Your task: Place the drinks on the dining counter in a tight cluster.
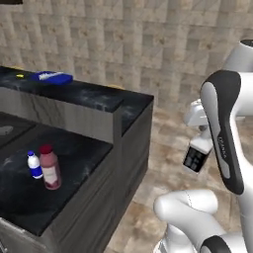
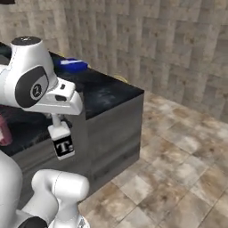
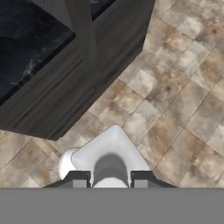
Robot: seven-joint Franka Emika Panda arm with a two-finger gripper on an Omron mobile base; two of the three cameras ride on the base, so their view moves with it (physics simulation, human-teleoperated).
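Three bottles counted: maroon-pink bottle (image 1: 50, 167) with dark red cap and small white bottle (image 1: 34, 165) with blue label, standing just beside each other on the lower black marble-look counter (image 1: 74, 153); square clear bottle (image 2: 61, 140) with black label hangs from the gripper (image 2: 56, 119), over the tiled floor (image 2: 178, 151) beside the counter's grey side. Jaws nearly closed, clamped on its neck. One blue object (image 1: 51, 77) lies on the raised counter.

Rear base views, shared counter (image 1: 89, 96) (hand view downward)
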